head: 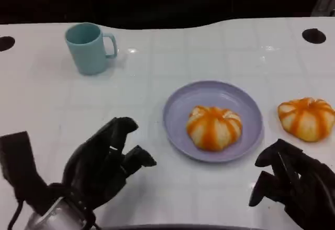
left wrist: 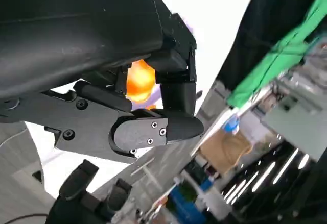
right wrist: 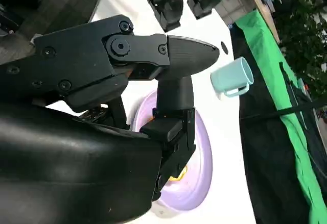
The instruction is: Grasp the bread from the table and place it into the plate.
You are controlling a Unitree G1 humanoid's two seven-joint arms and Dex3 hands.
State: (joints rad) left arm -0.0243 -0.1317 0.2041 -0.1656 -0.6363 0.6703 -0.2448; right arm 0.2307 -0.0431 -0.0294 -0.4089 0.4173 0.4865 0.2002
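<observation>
A purple plate [head: 177, 109] lies at the table's middle with an orange-striped bread [head: 214, 128] resting on it. A second, similar bread [head: 307, 118] sits on the bare table just right of the plate. My left hand [head: 104, 162] hovers near the front edge, left of the plate, fingers apart and holding nothing. My right hand [head: 293, 184] hangs in front of the second bread, loosely spread and empty. In the left wrist view a bread [left wrist: 139, 81] glows between my fingers [left wrist: 153, 128]. The right wrist view has the plate [right wrist: 203, 147] past my fingers [right wrist: 173, 53].
A teal mug [head: 90, 47] stands upright at the back left, handle to the right; the right wrist view catches it too, mug [right wrist: 232, 77]. Dark round holes [head: 313, 35] mark the white table's far corners. Beyond the table hangs a green cloth [right wrist: 286, 81].
</observation>
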